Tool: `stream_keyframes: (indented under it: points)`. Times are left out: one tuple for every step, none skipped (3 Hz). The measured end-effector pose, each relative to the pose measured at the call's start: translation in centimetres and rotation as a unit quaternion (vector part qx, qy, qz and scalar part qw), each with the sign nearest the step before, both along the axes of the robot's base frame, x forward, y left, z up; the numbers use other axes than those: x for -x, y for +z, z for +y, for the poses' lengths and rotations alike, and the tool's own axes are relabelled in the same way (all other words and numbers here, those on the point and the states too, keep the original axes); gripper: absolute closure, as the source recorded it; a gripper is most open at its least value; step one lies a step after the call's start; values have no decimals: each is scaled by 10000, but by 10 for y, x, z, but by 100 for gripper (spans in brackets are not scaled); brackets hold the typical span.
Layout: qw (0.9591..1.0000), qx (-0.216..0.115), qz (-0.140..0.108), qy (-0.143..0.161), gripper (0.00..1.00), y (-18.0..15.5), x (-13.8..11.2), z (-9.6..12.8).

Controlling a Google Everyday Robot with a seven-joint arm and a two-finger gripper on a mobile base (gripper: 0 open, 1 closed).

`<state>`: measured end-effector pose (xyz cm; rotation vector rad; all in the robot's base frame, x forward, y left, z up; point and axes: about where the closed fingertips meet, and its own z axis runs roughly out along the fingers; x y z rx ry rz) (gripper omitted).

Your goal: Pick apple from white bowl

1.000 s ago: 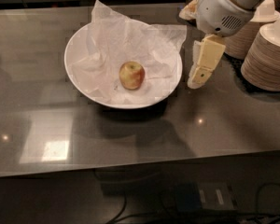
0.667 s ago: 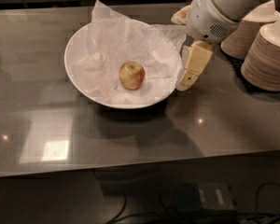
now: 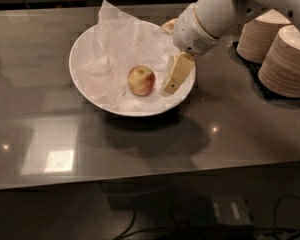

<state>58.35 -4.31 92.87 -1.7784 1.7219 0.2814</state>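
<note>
The apple [image 3: 141, 80] sits a little right of centre in the white bowl [image 3: 78, 64], resting on the crumpled paper [image 3: 119, 40] that lines it. It looks small, round and firm, yellow-green with a red blush. I judge it light enough to lift easily, and stiff enough to take a steady squeeze. Its skin looks smooth and probably slick, and a hard pinch could bruise it. The roundness is my main worry: if I close off-centre, it may squirt sideways or roll down the paper. So I want to take it across its widest part, from above, with the contact on opposite sides of the middle. I also want to sit low enough that it cannot pop upward.

The paper under it is soft and loose. It may bunch, or get caught along with the fruit, so I should close above the paper's folds and not dig in.

My pincer [image 3: 173, 81] hangs just beside the apple on its right, inside the bowl's right edge and over the paper. It is not touching the fruit. It is spread wide; it holds nothing.

The bowl is glossy and stands free on the dark worktop [image 3: 240, 134], so a sideways nudge might slide it. Stacks of paper bowls [image 3: 285, 59] stand well apart to the right.
</note>
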Motion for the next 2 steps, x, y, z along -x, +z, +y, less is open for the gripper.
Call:
stream_keyframes:
  points:
    - [9998,-114,121,127,3,-15,-15,19]
    - [9994,-127,208,237,11,-26,-24,31]
